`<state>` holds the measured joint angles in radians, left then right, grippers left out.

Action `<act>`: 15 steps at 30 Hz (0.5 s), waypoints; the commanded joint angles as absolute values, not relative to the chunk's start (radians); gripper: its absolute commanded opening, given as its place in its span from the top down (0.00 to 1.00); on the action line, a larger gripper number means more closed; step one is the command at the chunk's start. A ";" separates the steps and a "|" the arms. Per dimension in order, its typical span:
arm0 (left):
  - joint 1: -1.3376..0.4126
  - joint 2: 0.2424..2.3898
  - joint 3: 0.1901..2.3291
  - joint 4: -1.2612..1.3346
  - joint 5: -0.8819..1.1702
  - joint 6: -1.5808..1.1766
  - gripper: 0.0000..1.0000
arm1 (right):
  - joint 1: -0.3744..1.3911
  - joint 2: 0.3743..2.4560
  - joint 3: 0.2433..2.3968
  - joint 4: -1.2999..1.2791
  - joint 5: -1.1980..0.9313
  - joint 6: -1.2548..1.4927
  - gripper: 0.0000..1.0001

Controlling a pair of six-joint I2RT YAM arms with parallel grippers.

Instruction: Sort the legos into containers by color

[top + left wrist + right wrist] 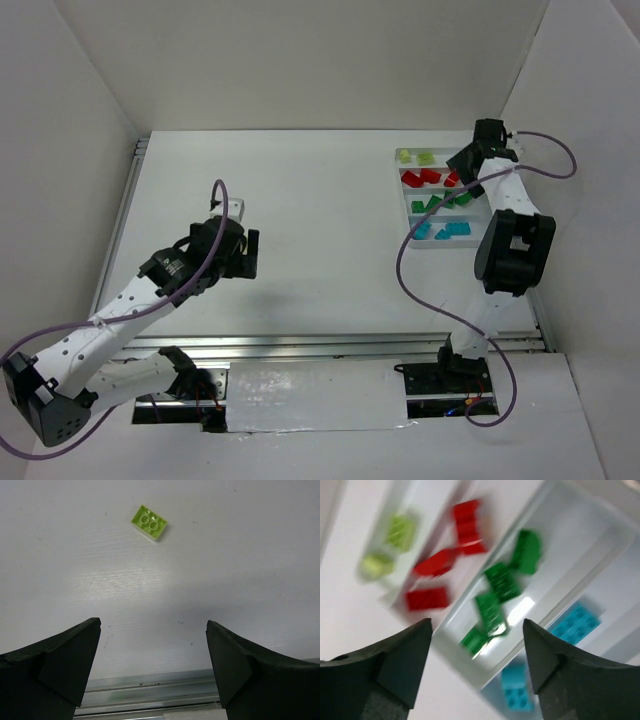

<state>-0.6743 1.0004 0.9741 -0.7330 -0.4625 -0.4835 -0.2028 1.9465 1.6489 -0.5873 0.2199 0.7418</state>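
Overhead, the white tray (404, 192) sits at the far right of the table (300, 180). Its four compartments hold yellow-green bricks (415, 157), red bricks (428, 177), green bricks (432, 203) and cyan bricks (445, 232), one colour each from far to near. The right gripper (462, 172) hangs over the tray's right end by the red row, and the left gripper (251, 255) is well apart, near mid-table. From the left wrist, the fingers stand spread and empty above the table, with a loose yellow-green brick (149, 522) lying flat beyond them, hollow underside up. From the right wrist, though blurred, the jaws are apart with nothing between them, above the green compartment.
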 commanded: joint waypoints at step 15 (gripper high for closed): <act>-0.545 1.368 1.058 -0.563 -0.434 -0.895 0.00 | 0.207 1.100 0.986 -0.229 -0.465 0.664 0.00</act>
<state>-0.5644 1.2690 1.0142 -0.6079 -0.4145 -0.7063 0.1806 1.1255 1.0435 -0.3328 -0.2424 0.6727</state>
